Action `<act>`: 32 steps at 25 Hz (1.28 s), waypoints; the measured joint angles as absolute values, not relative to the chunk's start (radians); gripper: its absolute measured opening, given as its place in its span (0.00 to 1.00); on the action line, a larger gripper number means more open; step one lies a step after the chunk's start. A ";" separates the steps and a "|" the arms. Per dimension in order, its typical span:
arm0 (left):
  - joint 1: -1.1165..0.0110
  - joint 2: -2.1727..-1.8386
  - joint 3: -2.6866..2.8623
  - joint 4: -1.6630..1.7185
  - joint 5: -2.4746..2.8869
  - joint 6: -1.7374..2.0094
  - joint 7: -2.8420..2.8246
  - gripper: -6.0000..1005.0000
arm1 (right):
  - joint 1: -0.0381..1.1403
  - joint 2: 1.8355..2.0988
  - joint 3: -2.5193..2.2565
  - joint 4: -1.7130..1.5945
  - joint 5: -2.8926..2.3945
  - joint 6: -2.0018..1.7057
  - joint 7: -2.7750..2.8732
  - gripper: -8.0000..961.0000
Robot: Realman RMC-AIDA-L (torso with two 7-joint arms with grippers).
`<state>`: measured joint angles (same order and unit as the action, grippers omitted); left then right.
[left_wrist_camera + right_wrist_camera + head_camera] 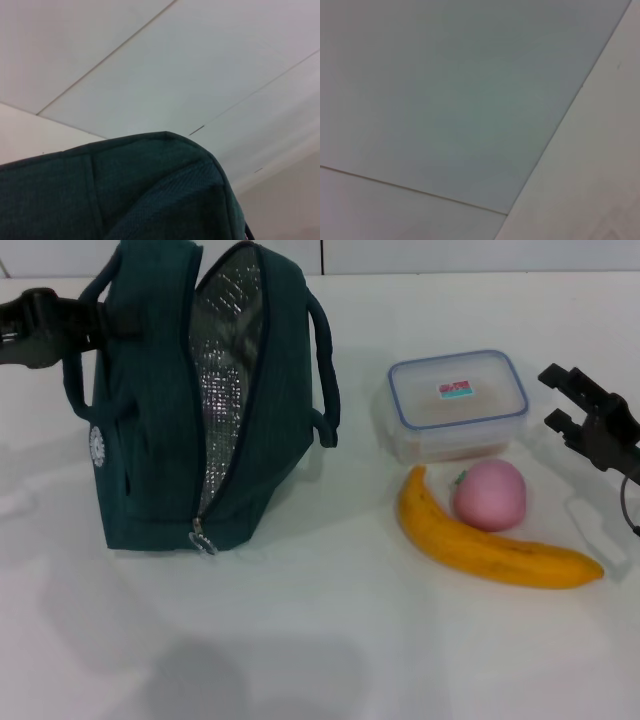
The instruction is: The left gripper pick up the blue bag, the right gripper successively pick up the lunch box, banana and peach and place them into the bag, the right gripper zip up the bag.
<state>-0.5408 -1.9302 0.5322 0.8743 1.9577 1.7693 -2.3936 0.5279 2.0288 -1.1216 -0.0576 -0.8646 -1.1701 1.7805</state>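
The blue bag [190, 400] stands upright at about ten o'clock on the white tabletop [320, 640], zipper undone and foil lining showing. The left hand [75, 320] is at its far-left handle, apparently gripping it, so the first step looks under way. Nothing is packed yet: the lunch box [457, 400] sits at two o'clock, with the peach [490, 494] just in front of it and touching the banana [485, 545], which curves around the peach's near side. The right hand [560, 400] hovers at three o'clock beside the lunch box, fingers spread and empty. All three picks and the zipping remain. Nothing blocks the path to the box.
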 joint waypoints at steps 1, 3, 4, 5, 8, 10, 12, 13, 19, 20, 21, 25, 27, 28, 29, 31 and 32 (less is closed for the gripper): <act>-0.542 -1.931 0.532 0.874 1.956 1.768 -2.389 0.05 | 0.536 2.029 -1.122 -0.056 -0.865 -1.160 1.781 0.92; -0.545 -1.932 0.532 0.871 1.955 1.762 -2.382 0.05 | 0.553 2.029 -1.122 -0.055 -0.864 -1.139 1.782 0.92; -0.547 -1.932 0.532 0.867 1.955 1.759 -2.379 0.05 | 0.558 2.029 -1.121 -0.055 -0.864 -1.130 1.783 0.92; -0.548 -1.933 0.532 0.863 1.955 1.757 -2.377 0.05 | 0.564 2.029 -1.119 -0.054 -0.864 -1.122 1.785 0.92; -0.549 -1.934 0.532 0.862 1.953 1.750 -2.371 0.05 | 0.585 2.028 -1.117 -0.052 -0.861 -1.094 1.792 0.92; -0.549 -1.937 0.532 0.862 1.953 1.744 -2.367 0.05 | 0.606 2.028 -1.121 -0.043 -0.860 -1.070 1.792 0.92; -0.551 -1.941 0.532 0.861 1.952 1.742 -2.365 0.05 | 0.627 2.028 -1.120 -0.032 -0.860 -1.054 1.792 0.92; -0.551 -1.941 0.532 0.861 1.951 1.742 -2.363 0.05 | 0.634 2.028 -1.120 -0.029 -0.860 -1.049 1.792 0.92; -0.552 -1.947 0.533 0.860 1.946 1.723 -2.351 0.05 | 0.681 2.028 -1.128 -0.017 -0.872 -1.022 1.793 0.91; -0.552 -1.947 0.534 0.861 1.946 1.722 -2.350 0.05 | 0.685 2.028 -1.128 -0.014 -0.872 -1.018 1.793 0.91; -0.552 -1.948 0.535 0.861 1.945 1.722 -2.348 0.05 | 0.690 2.028 -1.128 -0.012 -0.872 -1.013 1.793 0.90; -0.552 -1.950 0.533 0.860 1.945 1.721 -2.339 0.05 | 0.710 2.028 -1.128 -0.002 -0.873 -1.005 1.793 0.90; -0.552 -1.950 0.532 0.861 1.945 1.721 -2.338 0.05 | 0.716 2.028 -1.129 -0.001 -0.874 -1.005 1.793 0.89; -0.552 -1.950 0.532 0.860 1.945 1.721 -2.338 0.05 | 0.717 2.028 -1.129 -0.001 -0.874 -1.005 1.793 0.89; -0.552 -1.952 0.532 0.860 1.945 1.721 -2.336 0.05 | 0.719 2.028 -1.129 -0.001 -0.874 -1.005 1.793 0.89; -0.552 -1.954 0.533 0.860 1.945 1.721 -2.333 0.05 | 0.721 2.028 -1.129 -0.002 -0.874 -1.007 1.793 0.89; -0.551 -1.954 0.534 0.861 1.945 1.721 -2.331 0.05 | 0.721 2.028 -1.129 -0.003 -0.874 -1.010 1.793 0.89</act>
<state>-0.5512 -1.9545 0.5341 0.8605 1.9449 1.7210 -2.3311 0.7215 2.0279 -1.1291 -0.0030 -0.8744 -1.0099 1.7932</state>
